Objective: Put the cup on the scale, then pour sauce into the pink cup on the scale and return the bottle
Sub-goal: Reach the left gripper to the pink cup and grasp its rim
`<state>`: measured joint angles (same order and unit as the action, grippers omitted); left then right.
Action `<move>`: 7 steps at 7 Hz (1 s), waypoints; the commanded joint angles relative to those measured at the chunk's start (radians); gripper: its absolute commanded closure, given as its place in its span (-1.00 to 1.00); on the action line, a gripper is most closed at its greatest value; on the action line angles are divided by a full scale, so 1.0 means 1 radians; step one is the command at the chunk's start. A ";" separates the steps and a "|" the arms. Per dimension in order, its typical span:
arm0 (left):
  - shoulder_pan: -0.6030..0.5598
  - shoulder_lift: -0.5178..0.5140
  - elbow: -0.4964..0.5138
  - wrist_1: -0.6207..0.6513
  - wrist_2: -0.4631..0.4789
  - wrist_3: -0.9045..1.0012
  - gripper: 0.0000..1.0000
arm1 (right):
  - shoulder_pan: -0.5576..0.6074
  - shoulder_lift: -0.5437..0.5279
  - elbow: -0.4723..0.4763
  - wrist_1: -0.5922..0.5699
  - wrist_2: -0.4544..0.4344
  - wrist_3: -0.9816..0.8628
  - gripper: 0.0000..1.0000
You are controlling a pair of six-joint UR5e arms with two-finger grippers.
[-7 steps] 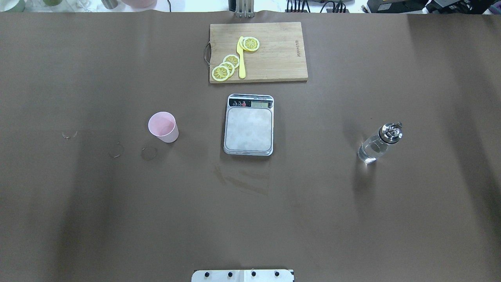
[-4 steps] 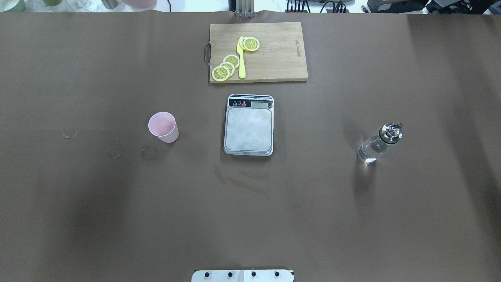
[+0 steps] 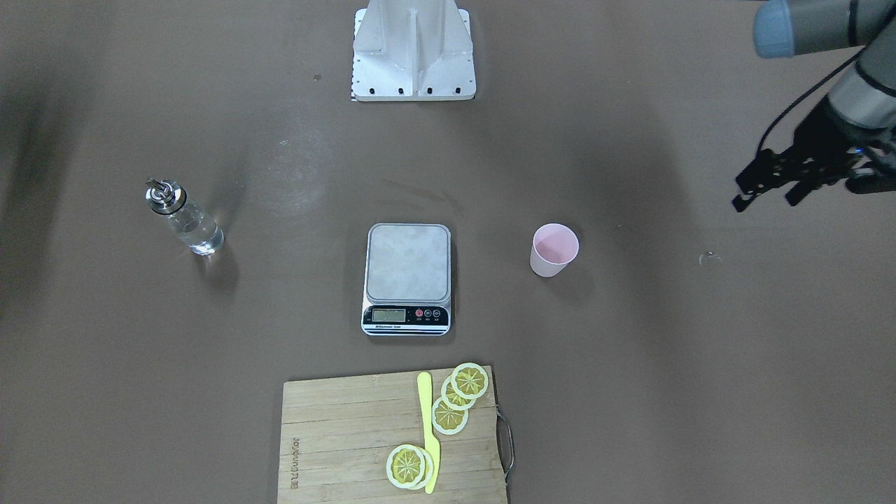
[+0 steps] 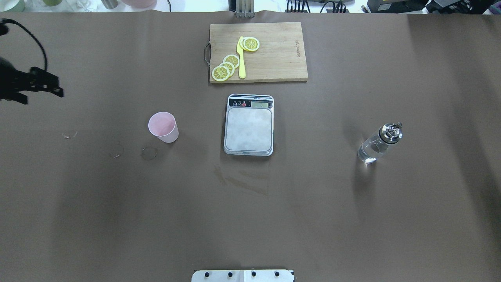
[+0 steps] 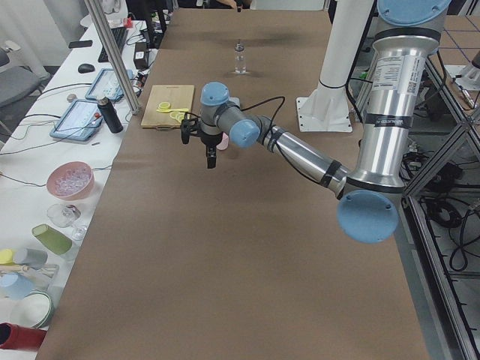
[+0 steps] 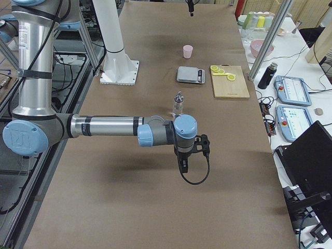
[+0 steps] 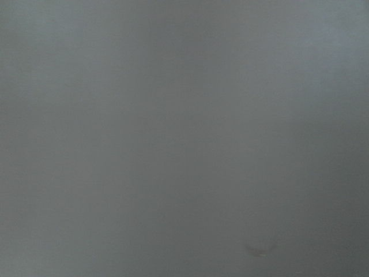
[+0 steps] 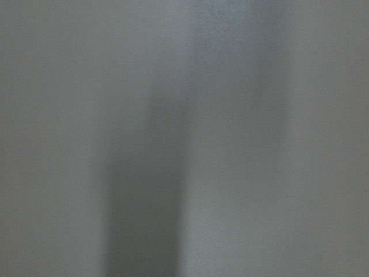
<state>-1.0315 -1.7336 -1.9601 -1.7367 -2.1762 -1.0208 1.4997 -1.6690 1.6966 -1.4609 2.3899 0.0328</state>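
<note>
The pale pink cup (image 4: 163, 127) stands upright on the brown table, left of the scale (image 4: 249, 129); it also shows in the front view (image 3: 554, 250). The scale's steel platform is bare (image 3: 407, 262). The glass bottle (image 4: 377, 145) with a metal spout and clear sauce stands far right of the scale (image 3: 183, 218). My left gripper (image 4: 43, 97) hovers open and empty at the left edge, well away from the cup (image 3: 763, 203). My right gripper (image 6: 184, 161) shows only in the two side views, near the bottle (image 6: 178, 104); I cannot tell its state.
A wooden cutting board (image 4: 274, 51) with lemon slices (image 4: 226, 67) and a yellow knife (image 4: 241, 58) lies beyond the scale. The robot's base plate (image 4: 242, 275) sits at the near edge. Faint ring marks (image 4: 148, 152) dot the table near the cup. Both wrist views show only blurred table.
My left gripper has come into the overhead view at the left edge. Cup, scale and bottle have not moved.
</note>
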 commanded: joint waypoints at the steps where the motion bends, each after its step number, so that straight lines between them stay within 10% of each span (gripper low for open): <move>1: 0.210 -0.147 0.044 0.002 0.128 -0.197 -0.98 | -0.004 0.002 0.000 0.001 0.000 0.002 -1.00; 7: 0.275 -0.297 0.259 -0.006 0.185 -0.237 -0.93 | -0.006 0.002 0.001 0.001 0.014 0.002 -1.00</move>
<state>-0.7610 -2.0327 -1.7075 -1.7435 -1.9936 -1.2593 1.4941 -1.6674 1.6981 -1.4603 2.4032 0.0353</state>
